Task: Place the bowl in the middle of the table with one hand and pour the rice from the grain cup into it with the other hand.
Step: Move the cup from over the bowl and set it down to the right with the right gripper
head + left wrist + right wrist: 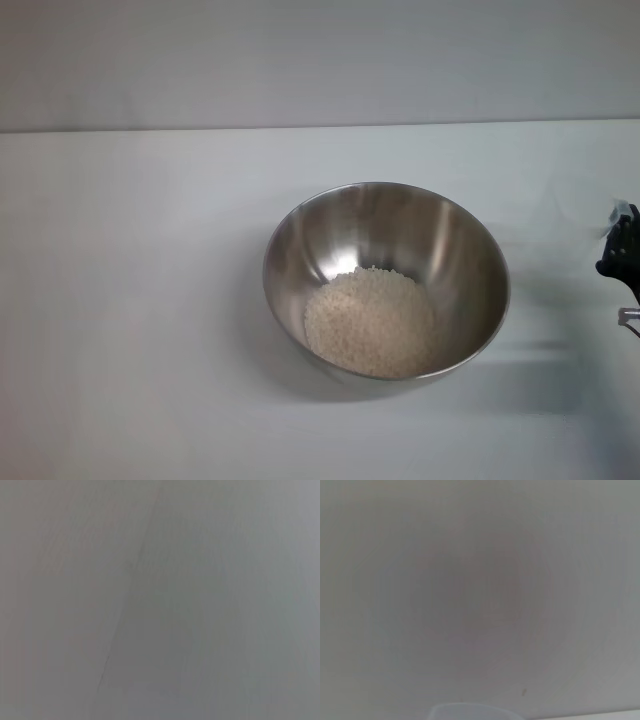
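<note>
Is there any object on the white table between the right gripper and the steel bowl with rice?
Yes. A clear plastic cup, at the right gripper's fingertips, lies between the right gripper, at the right edge, and the round stainless-steel bowl holding rice.

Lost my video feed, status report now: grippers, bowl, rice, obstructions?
Right gripper at table's right edge. Left gripper not in view. Bowl mid-table, rice inside. Nothing obstructing.
</note>
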Available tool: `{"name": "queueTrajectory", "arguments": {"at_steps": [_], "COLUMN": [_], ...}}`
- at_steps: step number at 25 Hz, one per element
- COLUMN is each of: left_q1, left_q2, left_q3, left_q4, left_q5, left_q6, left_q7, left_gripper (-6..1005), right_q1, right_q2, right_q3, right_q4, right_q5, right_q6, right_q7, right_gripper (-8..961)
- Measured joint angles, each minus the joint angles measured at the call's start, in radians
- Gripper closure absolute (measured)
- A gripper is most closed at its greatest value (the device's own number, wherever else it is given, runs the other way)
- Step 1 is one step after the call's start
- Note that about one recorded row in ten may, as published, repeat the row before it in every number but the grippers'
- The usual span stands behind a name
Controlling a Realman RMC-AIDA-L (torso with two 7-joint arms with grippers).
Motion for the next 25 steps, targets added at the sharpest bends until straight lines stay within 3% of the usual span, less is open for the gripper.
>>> {"name": "queueTrajectory", "arguments": {"at_steps": [25], "left_q1": [0.004], "left_q2": [0.007], "left_q3": [-0.008], "left_q4": [-0.004], "left_q5": [0.000], "left_q6": [0.016], "left_q7": [0.000], "left_gripper": [128], "right_q1": [0.049], "right_q2": [-0.002], "right_q3": [-0.019], "right_q4": [-0.028], "right_q5": [-0.012], "right_q6": [0.082], "right_q7": [-0.008], "right_gripper": [880]}}
